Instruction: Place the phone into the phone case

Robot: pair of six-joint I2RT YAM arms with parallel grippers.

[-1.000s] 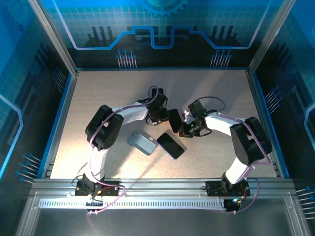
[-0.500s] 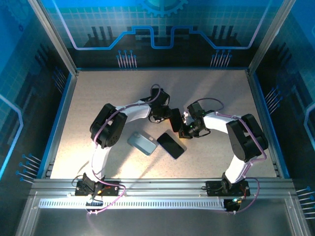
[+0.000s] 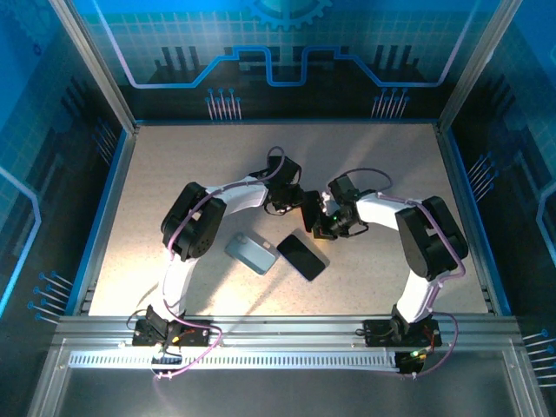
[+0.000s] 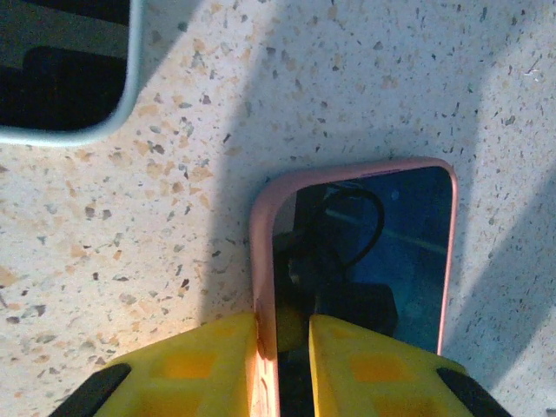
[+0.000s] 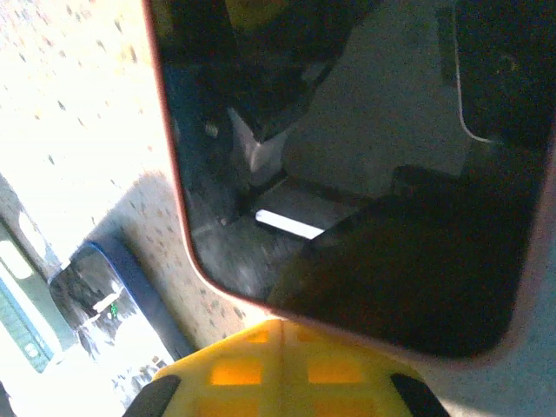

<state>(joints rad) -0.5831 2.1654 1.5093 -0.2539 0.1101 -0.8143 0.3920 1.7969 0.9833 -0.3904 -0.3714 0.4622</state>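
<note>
My left gripper [image 4: 282, 328] pinched narrow on left long wall of pink case [image 4: 261, 226]; phone [image 4: 373, 252] sits inside it, long axis running straight out from my fingers; right gripper [image 5: 280, 340] fully closed, tip just beside case's short end, contact unclear; right arm nearer for pressing home.

- We see a speckled beige tabletop [image 3: 174, 174], brightly lit.
- Blue panels [image 3: 278, 35] with circuit patterns wall it on three sides.
- A metal rail [image 3: 287, 330] runs along our near edge.
</note>
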